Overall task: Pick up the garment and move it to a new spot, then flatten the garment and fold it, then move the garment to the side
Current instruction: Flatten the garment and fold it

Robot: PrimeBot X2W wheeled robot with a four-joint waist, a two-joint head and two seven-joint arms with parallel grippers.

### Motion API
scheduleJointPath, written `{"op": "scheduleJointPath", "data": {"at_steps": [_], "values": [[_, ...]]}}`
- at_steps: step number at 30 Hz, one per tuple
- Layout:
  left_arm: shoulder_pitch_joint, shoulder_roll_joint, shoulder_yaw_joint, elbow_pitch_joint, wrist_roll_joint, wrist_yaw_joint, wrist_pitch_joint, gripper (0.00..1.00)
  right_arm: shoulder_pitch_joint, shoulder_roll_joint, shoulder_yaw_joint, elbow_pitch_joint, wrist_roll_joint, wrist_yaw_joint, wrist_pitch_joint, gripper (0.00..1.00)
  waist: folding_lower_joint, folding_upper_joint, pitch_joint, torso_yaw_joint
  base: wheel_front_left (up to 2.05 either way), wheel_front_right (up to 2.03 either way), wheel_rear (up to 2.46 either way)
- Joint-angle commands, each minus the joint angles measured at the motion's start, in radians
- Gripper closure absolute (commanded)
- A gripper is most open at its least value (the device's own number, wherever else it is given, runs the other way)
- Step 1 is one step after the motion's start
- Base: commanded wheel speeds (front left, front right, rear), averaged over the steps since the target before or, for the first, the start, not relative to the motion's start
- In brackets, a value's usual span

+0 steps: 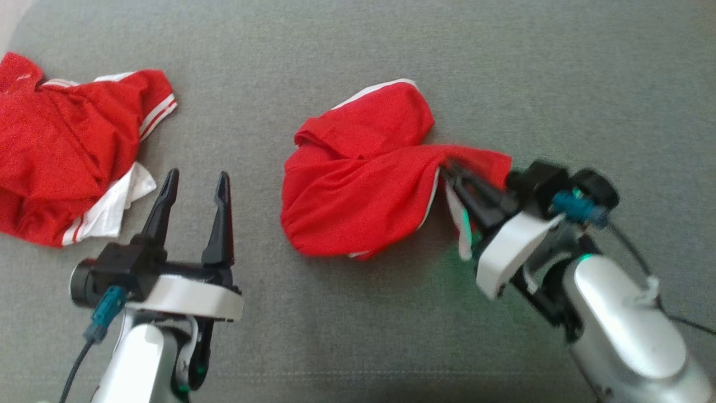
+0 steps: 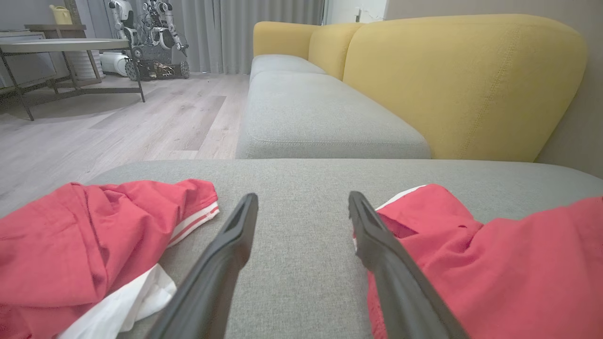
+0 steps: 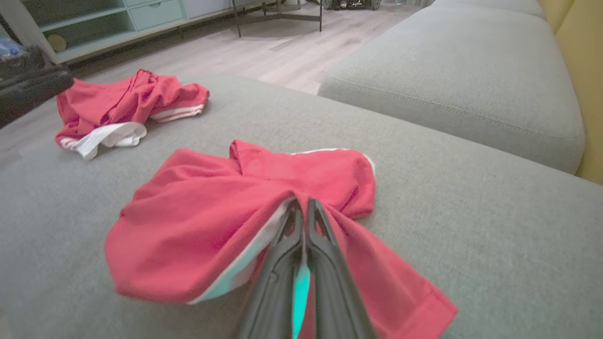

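A crumpled red garment (image 1: 358, 184) with white trim lies in the middle of the grey sofa seat (image 1: 531, 73). My right gripper (image 1: 447, 168) is shut on a fold at its right edge, and the cloth drapes over the dark fingers. In the right wrist view the garment (image 3: 212, 221) spreads ahead of the shut right gripper (image 3: 301, 203), red fabric pinched between the tips. My left gripper (image 1: 196, 179) stands open over bare cushion, left of the garment and holding nothing. Its open fingers (image 2: 235, 235) frame only grey fabric of the seat.
A second red and white garment (image 1: 61, 145) lies bunched at the seat's far left (image 2: 70, 235) (image 3: 122, 99). Yellow backrests (image 2: 461, 84) rise behind a second grey cushion (image 2: 320, 113). Beyond lie wood floor (image 2: 118, 127), a table (image 2: 61, 44) and another robot (image 2: 150, 37).
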Motion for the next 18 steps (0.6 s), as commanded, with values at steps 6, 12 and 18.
{"op": "scheduleJointPath", "data": {"at_steps": [6,12,18], "values": [[-0.072,-0.018,0.037,-0.017,0.021,-0.022,-0.012,0.00,-0.102,0.031,-0.049,0.001,0.048,-0.001,0.007,1.00,0.0000,0.0000,0.032,0.038,0.00,0.00,0.00],[-0.093,-0.042,0.039,-0.007,0.032,-0.043,-0.012,0.00,-0.176,0.067,-0.109,0.123,0.082,-0.001,-0.017,1.00,0.0000,0.0000,0.066,0.067,0.00,0.00,0.00],[-0.109,-0.062,0.043,0.001,0.045,-0.063,-0.012,0.00,-0.227,0.088,-0.125,0.288,0.108,-0.001,-0.055,1.00,0.0000,0.0000,0.088,0.087,0.00,0.00,0.00]]}}
